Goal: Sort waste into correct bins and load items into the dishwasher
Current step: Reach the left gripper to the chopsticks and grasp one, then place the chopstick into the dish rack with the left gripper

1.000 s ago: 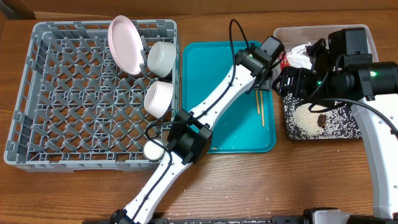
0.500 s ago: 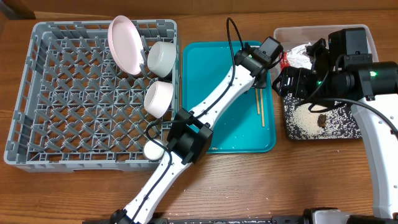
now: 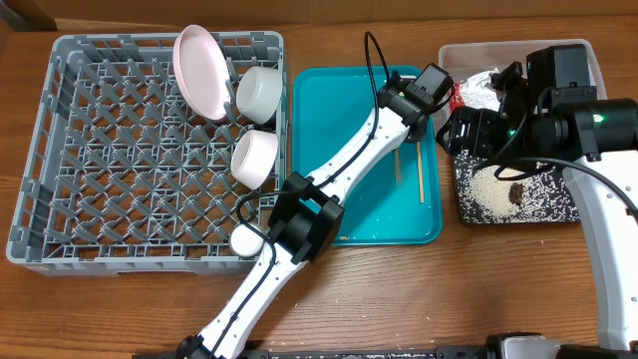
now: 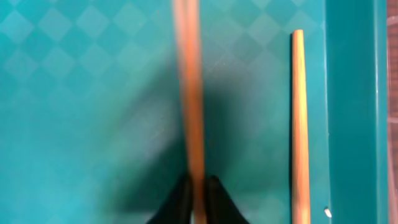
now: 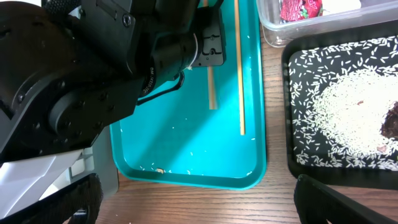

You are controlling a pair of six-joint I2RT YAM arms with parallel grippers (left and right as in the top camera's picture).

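surface: wooden table (image 3: 449, 289) | left end effector (image 4: 198, 193) clamped on chopstick (image 4: 188, 93) | right end effector (image 5: 200, 200) apart

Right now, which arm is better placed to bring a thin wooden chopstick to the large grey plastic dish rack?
Left. The left gripper pinches one thin wooden chopstick over the teal tray, which borders the grey plastic dish rack. The right gripper is open and empty, farther away.

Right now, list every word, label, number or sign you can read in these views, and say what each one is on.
No text can be read in any view.
On the wrapper in the tub, any print is too small and crumpled to read.
The rack and the tray show no markings.
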